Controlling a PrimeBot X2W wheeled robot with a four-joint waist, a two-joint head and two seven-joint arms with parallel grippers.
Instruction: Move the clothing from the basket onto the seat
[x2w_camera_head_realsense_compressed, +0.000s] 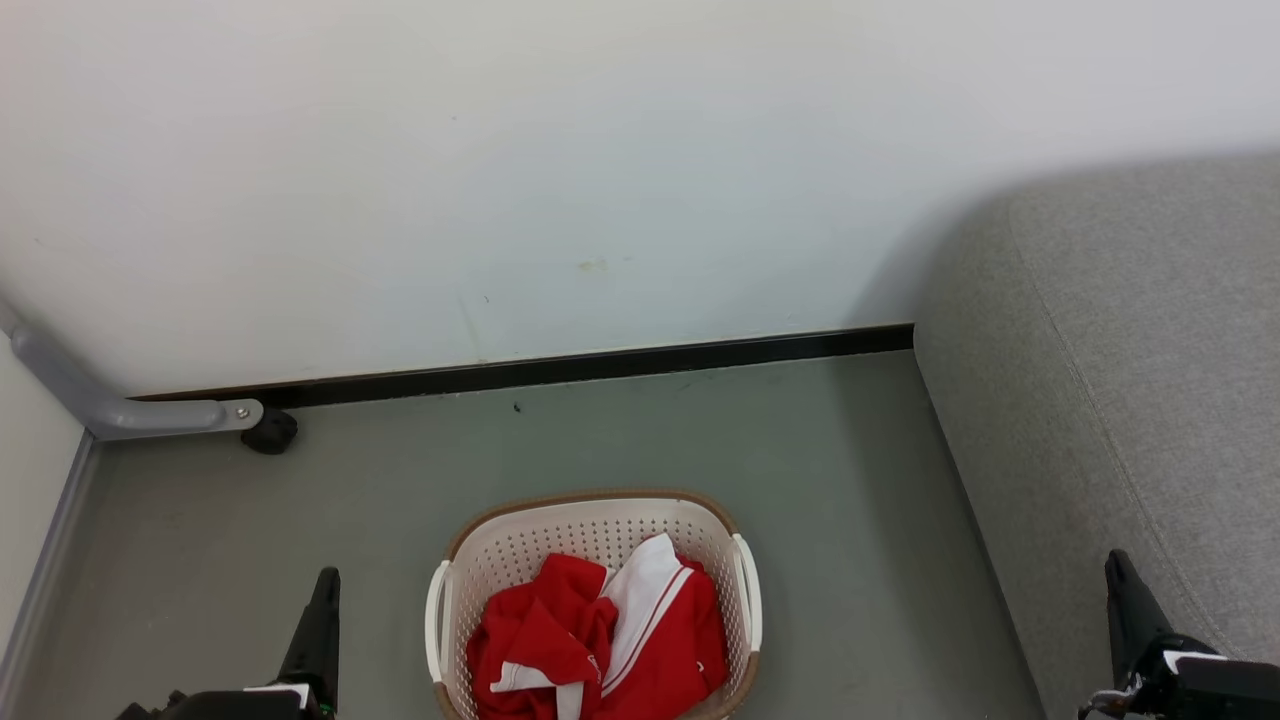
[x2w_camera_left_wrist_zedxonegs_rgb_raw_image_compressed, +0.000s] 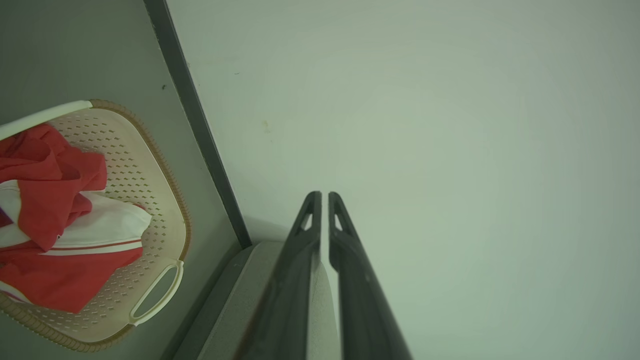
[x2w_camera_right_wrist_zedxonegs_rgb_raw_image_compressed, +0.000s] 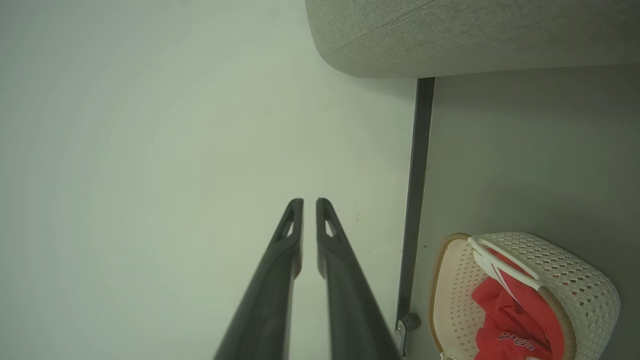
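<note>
Step in hand: the first pick is judged to be only at its start. Nothing is lifted yet, and no garment is seen on the part of the seat in view.
Clothing: the red and white clothing is heaped inside the laundry basket, at the bottom centre of the head view.
Basket: it is set on the grey floor, well apart from the dark skirting.
Seat: the light grey upholstered seat is seen along the right edge of the frame.
Left pincer: the left pincer is found at the lower left, near the basket but not touching it. Its fingers are drawn almost together and nothing is held.
Right pincer: the right pincer is found at the lower right, before the seat's side. It is likewise closed on nothing.
Next move: a pincer must be opened, then lowered past the brown rim into the heap, so that a fold of cloth can be pinched.
Care: the garments are tangled and may be lifted together.
</note>
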